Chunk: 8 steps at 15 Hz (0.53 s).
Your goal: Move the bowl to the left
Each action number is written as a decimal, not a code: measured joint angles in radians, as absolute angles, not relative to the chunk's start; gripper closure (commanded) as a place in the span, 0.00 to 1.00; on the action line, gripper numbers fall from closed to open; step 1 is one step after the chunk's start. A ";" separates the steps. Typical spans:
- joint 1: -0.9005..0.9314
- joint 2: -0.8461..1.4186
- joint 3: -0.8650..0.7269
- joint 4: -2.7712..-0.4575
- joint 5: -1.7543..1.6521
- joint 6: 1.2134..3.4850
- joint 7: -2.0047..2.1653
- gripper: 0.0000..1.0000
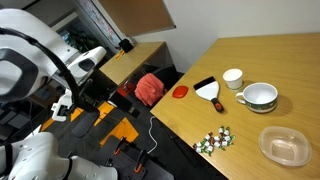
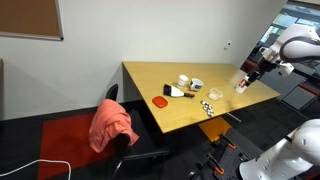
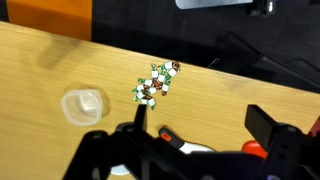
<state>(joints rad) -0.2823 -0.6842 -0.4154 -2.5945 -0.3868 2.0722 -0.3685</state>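
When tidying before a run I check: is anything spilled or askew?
Small green-and-white pieces lie loose in a heap on the table near its edge, like a spill. The clear bowl near them stands upright.

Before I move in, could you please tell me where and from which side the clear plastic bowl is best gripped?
Probably the rim, from straight above: the clear bowl sits upright and open, wide and shallow, so one finger inside and one outside the wall should pinch it. The pincer is open, and the heap of small pieces lies apart from it.
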 measured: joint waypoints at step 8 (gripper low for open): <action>-0.294 -0.556 -0.443 -2.539 -0.386 2.250 -0.323 0.00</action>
